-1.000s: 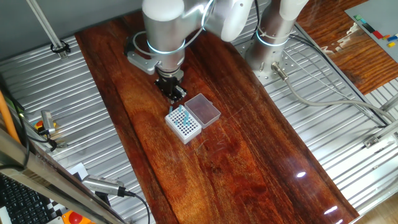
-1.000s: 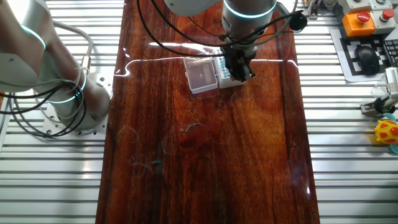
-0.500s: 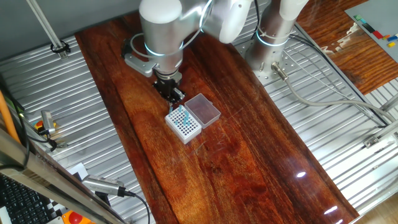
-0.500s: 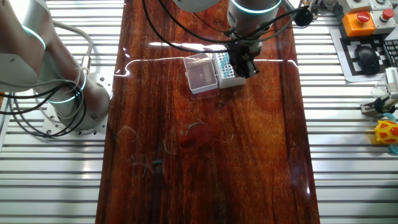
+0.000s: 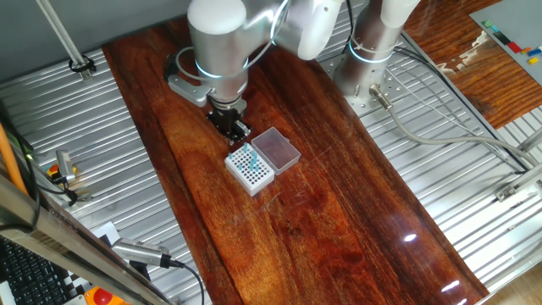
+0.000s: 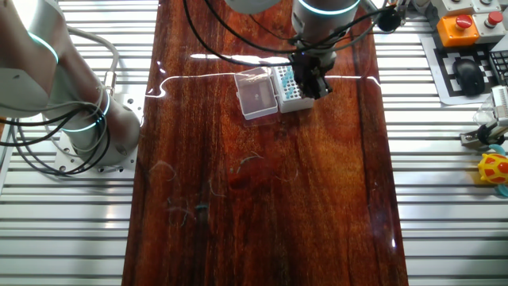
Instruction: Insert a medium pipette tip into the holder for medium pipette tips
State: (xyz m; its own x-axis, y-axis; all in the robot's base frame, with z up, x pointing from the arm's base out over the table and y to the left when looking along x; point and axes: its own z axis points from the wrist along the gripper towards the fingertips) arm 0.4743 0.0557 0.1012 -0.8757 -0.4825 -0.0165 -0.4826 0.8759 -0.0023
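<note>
The black two-finger end effector (image 5: 238,131) hangs from the silver arm just beyond the far edge of the small white square box with a grid of dark holes on top (image 5: 250,169), the holder for medium pipette tips. In the other fixed view the end effector (image 6: 315,86) overlaps the box's (image 6: 289,89) right side, covering part of the grid. Whether its fingers are apart or closed cannot be told; they are too dark and small in both views.

The box sits on the dark reddish wooden counter (image 5: 322,212), and its clear pinkish lid (image 5: 277,149) lies open flat, attached along one side. A few teal-tinted tips (image 5: 249,157) stand in the grid near the corner closest to the end effector.

The medium pipette tip itself, a pale translucent sliver, cannot be picked out with certainty: nothing between the fingers is resolvable, so its position, long axis and pointing direction cannot be told.
</note>
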